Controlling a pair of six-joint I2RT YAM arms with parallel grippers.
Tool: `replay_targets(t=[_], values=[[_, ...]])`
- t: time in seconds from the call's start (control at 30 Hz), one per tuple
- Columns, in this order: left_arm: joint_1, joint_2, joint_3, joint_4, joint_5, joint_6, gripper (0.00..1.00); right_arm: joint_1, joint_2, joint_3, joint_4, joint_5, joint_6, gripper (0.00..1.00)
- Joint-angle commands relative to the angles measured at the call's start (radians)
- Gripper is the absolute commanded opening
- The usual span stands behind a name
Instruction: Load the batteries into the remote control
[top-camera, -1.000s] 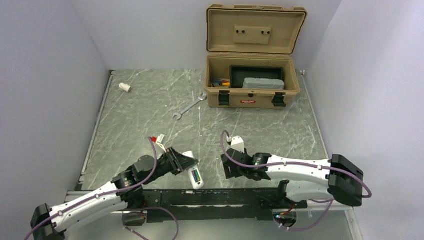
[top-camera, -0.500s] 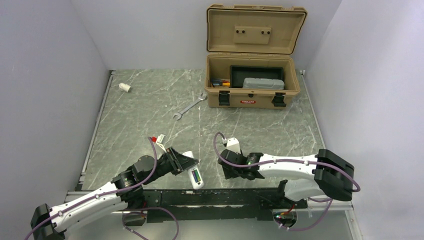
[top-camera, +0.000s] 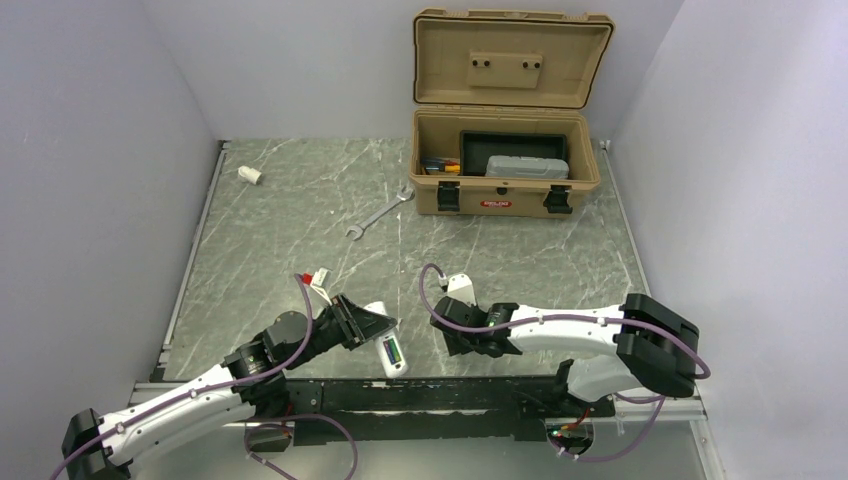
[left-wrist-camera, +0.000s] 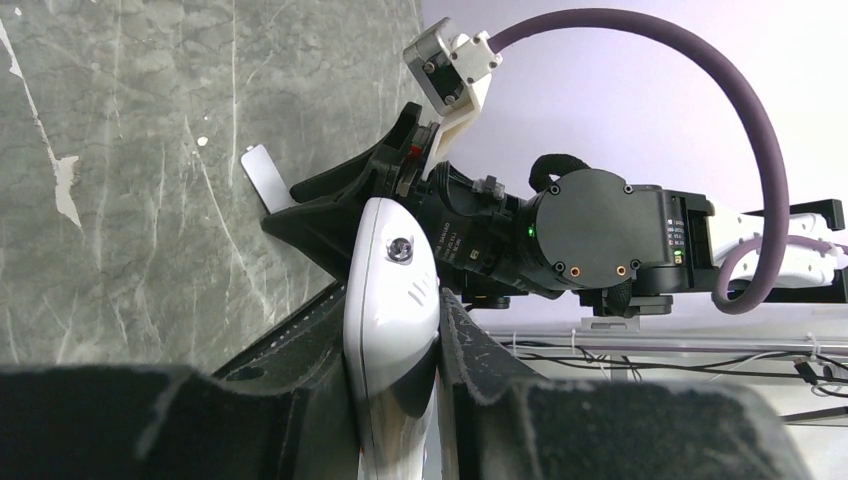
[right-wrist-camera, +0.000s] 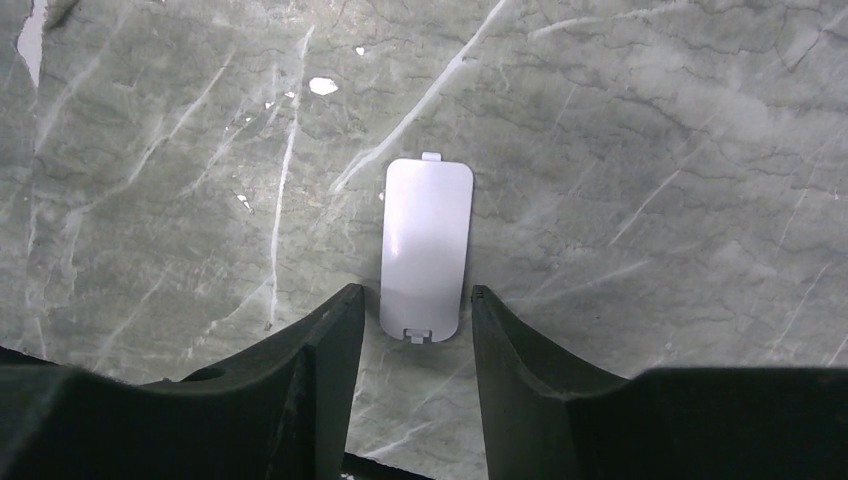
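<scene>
Moved: right arm swung left toward the remote control (left-wrist-camera: 395, 260); right claw (right-wrist-camera: 413, 297) jaws narrowed.
Hold: left claw (left-wrist-camera: 392, 345) pinched on the remote control, steadying it with the bay facing up so I can work on it.
Load: batteries (top-camera: 396, 352) green, look seated in the bay, just beyond left claw's tips.
Cover: battery cover (right-wrist-camera: 425, 230) flat on table (right-wrist-camera: 650, 150), near end between right claw's spread jaws, not yet gripped.
Next: likely close, lift, refit.
</scene>
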Motion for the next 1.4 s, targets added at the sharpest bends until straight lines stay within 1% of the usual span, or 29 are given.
replay_targets(t=[0.0,0.3,0.5,0.8,0.9,1.0,1.1,1.3,1.37], values=[[-0.003,-0.016,-0.006,0.032,-0.011,-0.014,0.0,0.004,0.018,0.013,-0.006,-0.007,0.013,0.44],[-0.003,-0.048,-0.004,0.001,-0.025,-0.012,0.0,0.006,0.014,0.017,-0.049,0.019,0.033,0.37],[-0.003,-0.034,-0.006,0.01,-0.022,-0.012,0.0,0.011,-0.004,0.022,-0.07,0.045,0.038,0.31],[-0.003,0.009,-0.008,0.056,-0.022,-0.014,0.0,0.013,-0.151,0.018,-0.087,0.07,0.018,0.25],[-0.003,0.009,-0.017,0.068,-0.041,-0.025,0.0,0.013,-0.212,0.026,-0.111,0.07,0.009,0.25],[-0.004,0.011,-0.043,0.12,-0.072,-0.052,0.0,0.014,-0.281,0.052,-0.118,0.038,-0.021,0.25],[-0.003,0.029,-0.061,0.176,-0.113,-0.081,0.0,0.015,-0.33,0.091,-0.104,-0.03,-0.076,0.24],[-0.003,0.078,-0.054,0.213,-0.207,-0.122,0.0,0.02,-0.374,0.243,-0.212,-0.053,-0.136,0.23],[-0.002,0.093,-0.074,0.272,-0.242,-0.138,0.0,0.02,-0.364,0.293,-0.239,-0.091,-0.167,0.22]])
